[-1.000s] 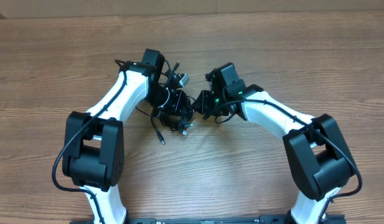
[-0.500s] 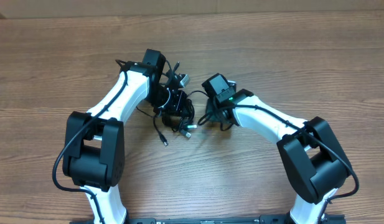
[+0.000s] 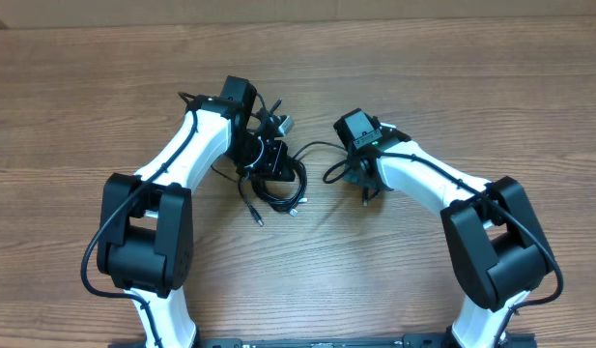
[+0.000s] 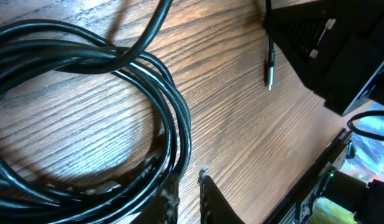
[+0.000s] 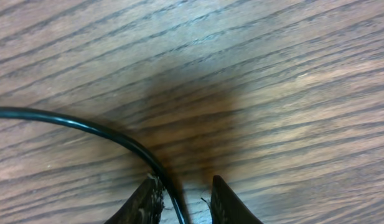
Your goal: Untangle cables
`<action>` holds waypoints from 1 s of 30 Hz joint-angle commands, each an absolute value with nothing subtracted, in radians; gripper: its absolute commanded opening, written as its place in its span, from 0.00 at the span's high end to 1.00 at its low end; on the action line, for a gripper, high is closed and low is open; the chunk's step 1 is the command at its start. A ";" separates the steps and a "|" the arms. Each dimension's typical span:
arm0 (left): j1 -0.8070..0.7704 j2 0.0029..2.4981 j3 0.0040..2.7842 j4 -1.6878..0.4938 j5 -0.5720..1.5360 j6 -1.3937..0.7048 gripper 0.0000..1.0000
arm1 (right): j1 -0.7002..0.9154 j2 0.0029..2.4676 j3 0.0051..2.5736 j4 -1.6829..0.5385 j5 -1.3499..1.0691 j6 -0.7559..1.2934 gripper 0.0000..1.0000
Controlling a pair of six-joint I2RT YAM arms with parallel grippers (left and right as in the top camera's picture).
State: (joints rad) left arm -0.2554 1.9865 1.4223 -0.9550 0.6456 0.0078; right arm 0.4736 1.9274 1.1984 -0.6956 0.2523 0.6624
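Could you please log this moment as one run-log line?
left gripper: beside cable coil, grip unclear | right gripper: straddling one cable | untangling unfinished

Two robot arms [image 3: 196, 145], one tangled bundle of black cables [image 3: 278, 184], one wooden table [image 3: 452, 87]

Brown wood-grain table [image 3: 452, 87] under even light, a pale strip along its far edge.
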 commanded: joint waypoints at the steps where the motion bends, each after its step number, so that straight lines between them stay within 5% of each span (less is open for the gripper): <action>1: -0.275 1.994 1.442 -0.956 0.620 0.030 0.85 | 0.464 1.924 1.219 -0.692 0.276 0.673 0.75; 17: -0.313 1.994 1.442 -0.943 0.108 -0.197 0.61 | 0.450 1.925 1.217 -0.675 0.276 0.673 0.72; 30: -0.313 1.995 1.438 -0.950 -0.009 -0.300 0.62 | 0.450 1.925 1.217 -0.676 0.275 0.673 0.72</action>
